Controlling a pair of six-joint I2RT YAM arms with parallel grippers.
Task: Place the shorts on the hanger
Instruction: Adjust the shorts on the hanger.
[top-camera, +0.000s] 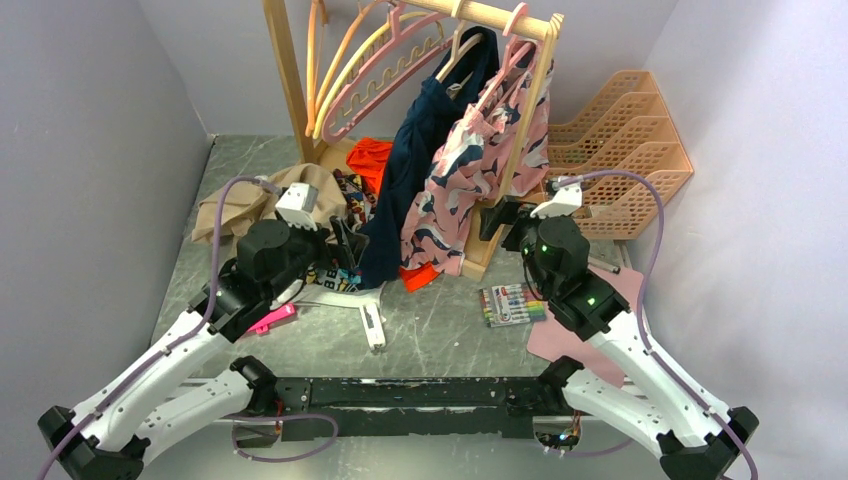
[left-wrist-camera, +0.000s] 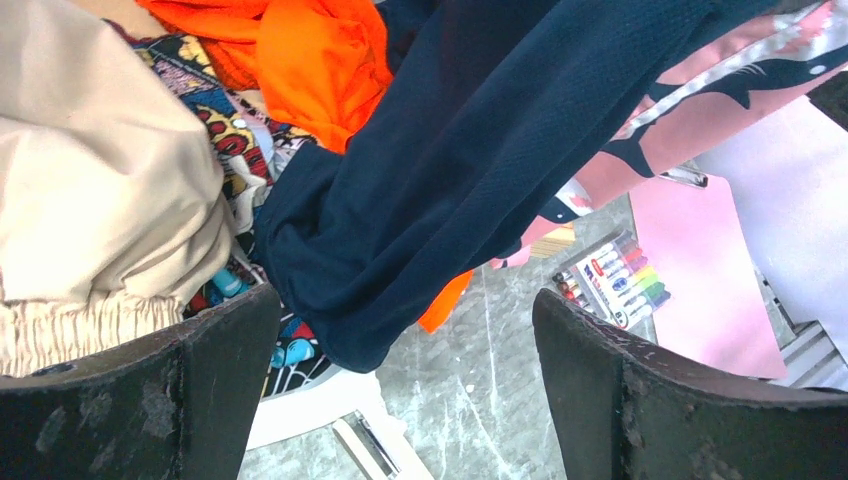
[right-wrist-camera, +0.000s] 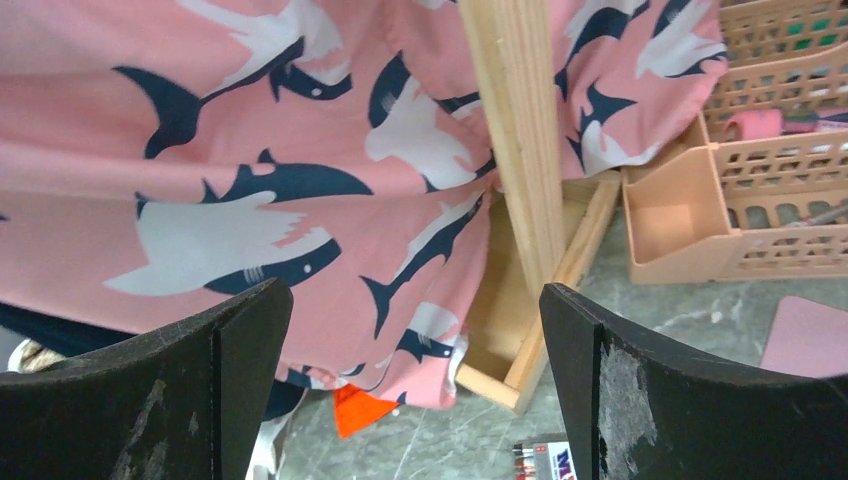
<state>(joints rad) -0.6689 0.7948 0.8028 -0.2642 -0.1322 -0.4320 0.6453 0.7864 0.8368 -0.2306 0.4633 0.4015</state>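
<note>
The navy shorts (top-camera: 415, 160) hang from the wooden rack, draped over the cream hanger (top-camera: 458, 52), whose arms show just above the fabric. Their lower end reaches the table near my left gripper. In the left wrist view the shorts (left-wrist-camera: 470, 170) hang just beyond my left gripper (left-wrist-camera: 405, 400), which is open and empty. My right gripper (right-wrist-camera: 415, 390) is open and empty in front of the pink shark-print shorts (right-wrist-camera: 250, 180) and the rack's wooden post (right-wrist-camera: 520, 130). In the top view the left gripper (top-camera: 345, 245) sits left of the shorts' hem, the right gripper (top-camera: 500, 215) right of the rack base.
Pink wavy hangers (top-camera: 385, 70) and a yellow hanger (top-camera: 350, 80) hang on the rail. A tan garment (top-camera: 240, 205), orange cloth (top-camera: 372, 158) and printed cloth lie at left. A small white object (top-camera: 365, 310), marker pack (top-camera: 512, 304), pink sheet (top-camera: 590, 330) and peach trays (top-camera: 620, 140) are nearby.
</note>
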